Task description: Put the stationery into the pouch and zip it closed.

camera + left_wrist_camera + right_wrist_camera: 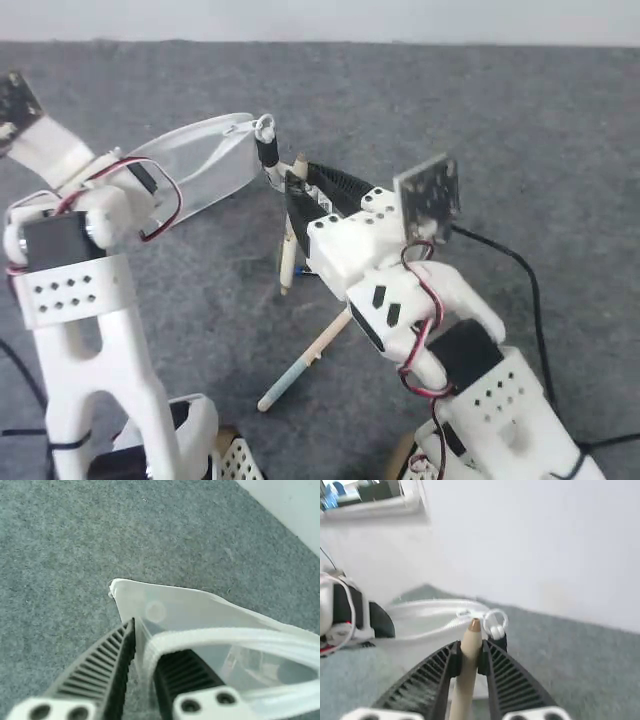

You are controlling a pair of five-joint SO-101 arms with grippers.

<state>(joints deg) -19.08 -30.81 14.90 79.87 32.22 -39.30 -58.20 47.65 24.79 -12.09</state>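
A clear plastic pouch [200, 160] with a white zipper strip is held up off the grey carpet. My left gripper [137, 630] is shut on its zipper edge [210, 637]. At the pouch's far end are the zipper pull ring [265, 125] and a black tab. My right gripper [295, 195] is shut on a beige pen [289, 245], held upright. The pen's tip [474, 625] sits just short of the pouch mouth [435, 612] and the pull ring [495, 620]. A second beige pen [300, 365] with a bluish end lies on the carpet between the arms.
Grey carpet [520, 130] covers the whole work surface, with open room to the right and behind the pouch. A black cable [530, 280] runs along the right arm. A white wall [545, 540] stands behind the carpet.
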